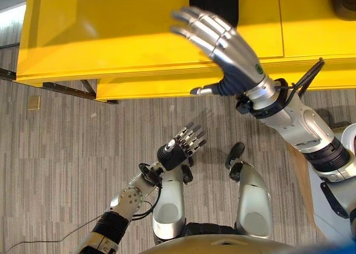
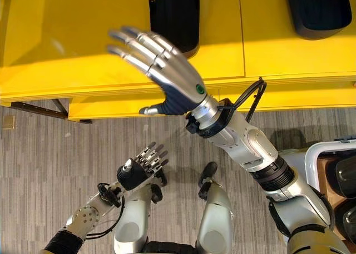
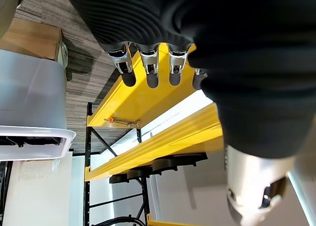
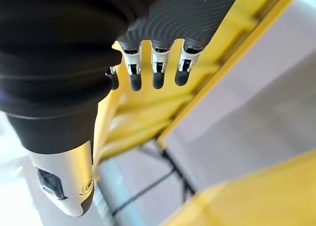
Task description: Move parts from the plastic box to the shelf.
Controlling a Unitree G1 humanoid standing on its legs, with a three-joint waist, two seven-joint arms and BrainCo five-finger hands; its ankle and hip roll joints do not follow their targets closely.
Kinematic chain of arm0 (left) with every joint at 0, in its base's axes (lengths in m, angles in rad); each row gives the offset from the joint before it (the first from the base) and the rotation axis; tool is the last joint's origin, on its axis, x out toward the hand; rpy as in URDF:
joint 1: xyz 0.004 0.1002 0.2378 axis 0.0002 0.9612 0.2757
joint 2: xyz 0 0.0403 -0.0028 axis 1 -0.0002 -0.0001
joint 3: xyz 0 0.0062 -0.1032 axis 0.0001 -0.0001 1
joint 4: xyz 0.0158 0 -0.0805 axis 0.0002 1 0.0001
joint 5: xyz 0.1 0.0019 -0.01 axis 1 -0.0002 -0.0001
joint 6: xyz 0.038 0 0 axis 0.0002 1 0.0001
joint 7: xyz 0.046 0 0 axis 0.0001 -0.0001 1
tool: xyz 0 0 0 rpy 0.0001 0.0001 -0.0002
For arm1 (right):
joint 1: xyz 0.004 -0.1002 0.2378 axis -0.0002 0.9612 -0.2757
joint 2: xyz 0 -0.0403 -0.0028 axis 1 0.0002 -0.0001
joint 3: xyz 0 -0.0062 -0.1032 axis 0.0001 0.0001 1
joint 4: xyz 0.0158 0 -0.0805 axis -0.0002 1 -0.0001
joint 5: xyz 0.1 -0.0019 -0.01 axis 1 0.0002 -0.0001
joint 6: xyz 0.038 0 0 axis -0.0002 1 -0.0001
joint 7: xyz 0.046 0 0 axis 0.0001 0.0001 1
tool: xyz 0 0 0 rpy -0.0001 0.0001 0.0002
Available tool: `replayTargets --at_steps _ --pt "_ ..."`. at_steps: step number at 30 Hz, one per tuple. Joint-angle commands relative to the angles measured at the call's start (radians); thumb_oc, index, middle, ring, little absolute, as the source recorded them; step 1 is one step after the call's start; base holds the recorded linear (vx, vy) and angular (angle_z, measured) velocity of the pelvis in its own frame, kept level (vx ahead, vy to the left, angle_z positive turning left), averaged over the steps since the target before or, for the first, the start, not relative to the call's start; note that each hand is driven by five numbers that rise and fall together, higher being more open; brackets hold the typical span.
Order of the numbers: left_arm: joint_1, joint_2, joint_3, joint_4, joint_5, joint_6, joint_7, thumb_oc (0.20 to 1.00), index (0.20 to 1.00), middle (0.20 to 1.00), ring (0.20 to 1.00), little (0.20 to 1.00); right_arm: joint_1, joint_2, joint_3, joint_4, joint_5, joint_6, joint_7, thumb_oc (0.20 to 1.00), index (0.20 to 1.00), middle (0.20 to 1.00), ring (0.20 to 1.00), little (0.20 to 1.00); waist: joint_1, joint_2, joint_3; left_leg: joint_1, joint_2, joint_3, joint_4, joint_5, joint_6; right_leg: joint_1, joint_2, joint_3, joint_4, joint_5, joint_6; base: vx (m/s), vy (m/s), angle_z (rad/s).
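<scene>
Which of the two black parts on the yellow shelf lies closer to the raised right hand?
The black part just beyond the right hand, whose straight fingers point left, past it. The other black part lies farther along the yellow shelf, toward the robot's right.

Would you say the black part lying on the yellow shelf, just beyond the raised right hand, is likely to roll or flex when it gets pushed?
Probably neither. The black part looks moulded and rigid, so it should hold its shape. It lies flat on the yellow shelf, so it would likely slide rather than roll.
</scene>
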Motion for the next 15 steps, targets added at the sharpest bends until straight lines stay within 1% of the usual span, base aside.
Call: replayTargets --at_steps 1,3,5,6,8,9,11,13,14,15 --pt "0.054 0.017 -0.04 -0.047 -0.016 -0.031 -0.075 1.0 1.0 1.0 1.0 1.0 -0.036 -0.052 0.044 -0.023 0.035 0.067 0.127 1.0 1.0 1.0 1.0 1.0 0.018 -0.024 -0.033 0.029 0.081 -0.024 0.051 -0.066 -0.076 0.042 -0.07 0.002 0.016 -0.024 0.134 -0.03 -0.037 -0.03" --pt "0.064 0.022 -0.033 -0.039 -0.006 -0.031 -0.092 1.0 1.0 1.0 1.0 1.0 -0.044 -0.084 0.085 0.012 0.04 0.125 0.138 1.0 1.0 1.0 1.0 1.0 0.021 -0.027 -0.033 0.033 0.08 -0.022 0.048 -0.065 -0.074 0.048 -0.068 0.001 0.008 -0.021 0.134 -0.01 -0.015 -0.01" --pt "0.069 0.028 -0.032 -0.035 -0.009 -0.038 -0.097 1.0 1.0 1.0 1.0 1.0 -0.046 -0.108 0.113 0.033 0.05 0.148 0.136 1.0 1.0 1.0 1.0 1.0 0.021 -0.031 -0.033 0.032 0.083 -0.023 0.047 -0.062 -0.075 0.048 -0.068 0.0 0.009 -0.022 0.136 0.0 0.0 0.0" --pt "0.069 0.03 -0.031 -0.037 -0.009 -0.037 -0.093 1.0 1.0 1.0 1.0 1.0 -0.048 -0.117 0.129 0.04 0.062 0.161 0.172 1.0 1.0 1.0 1.0 1.0 0.022 -0.035 -0.033 0.033 0.083 -0.022 0.047 -0.061 -0.074 0.05 -0.067 0.0 0.01 -0.023 0.136 0.0 0.0 0.0" --pt "0.068 0.032 -0.03 -0.042 -0.007 -0.037 -0.087 1.0 1.0 1.0 1.0 1.0 -0.051 -0.126 0.149 0.052 0.052 0.152 0.213 1.0 1.0 1.0 1.0 1.0 0.023 -0.039 -0.033 0.03 0.084 -0.023 0.047 -0.06 -0.075 0.048 -0.066 0.0 0.012 -0.025 0.136 0.0 0.0 0.0" --pt "0.069 0.034 -0.029 -0.043 -0.004 -0.037 -0.087 1.0 1.0 1.0 1.0 1.0 -0.05 -0.134 0.164 0.06 0.028 0.15 0.214 1.0 1.0 1.0 1.0 1.0 0.025 -0.041 -0.033 0.031 0.084 -0.025 0.046 -0.059 -0.075 0.05 -0.065 -0.002 0.013 -0.025 0.136 0.0 -0.031 -0.01" --pt "0.076 0.038 -0.026 -0.045 0.001 -0.034 -0.088 1.0 1.0 1.0 1.0 1.0 -0.062 -0.154 0.195 0.112 0.019 0.179 0.191 1.0 1.0 1.0 1.0 1.0 0.033 -0.046 -0.033 0.034 0.085 -0.029 0.043 -0.057 -0.075 0.057 -0.064 -0.007 0.011 -0.026 0.133 0.01 -0.045 0.01" --pt "0.074 0.036 -0.023 -0.044 0.009 -0.028 -0.084 1.0 1.0 1.0 1.0 1.0 -0.072 -0.156 0.21 0.157 0.029 0.178 0.148 1.0 1.0 1.0 1.0 1.0 0.038 -0.047 -0.033 0.035 0.082 -0.034 0.039 -0.054 -0.074 0.061 -0.062 -0.008 0.007 -0.024 0.132 0.02 -0.029 0.03" --pt "0.072 0.037 -0.022 -0.048 0.007 -0.023 -0.078 1.0 1.0 1.0 1.0 1.0 -0.074 -0.149 0.198 0.168 0.029 0.177 0.096 1.0 1.0 1.0 1.0 1.0 0.038 -0.046 -0.033 0.034 0.083 -0.038 0.041 -0.053 -0.075 0.062 -0.062 -0.009 0.008 -0.024 0.132 0.02 -0.01 0.06" --pt "0.071 0.037 -0.022 -0.05 0.005 -0.021 -0.075 1.0 1.0 1.0 1.0 1.0 -0.073 -0.146 0.193 0.168 0.025 0.178 0.094 1.0 1.0 1.0 1.0 1.0 0.038 -0.046 -0.033 0.033 0.083 -0.038 0.041 -0.053 -0.074 0.062 -0.062 -0.008 0.008 -0.025 0.131 0.02 -0.004 0.05"
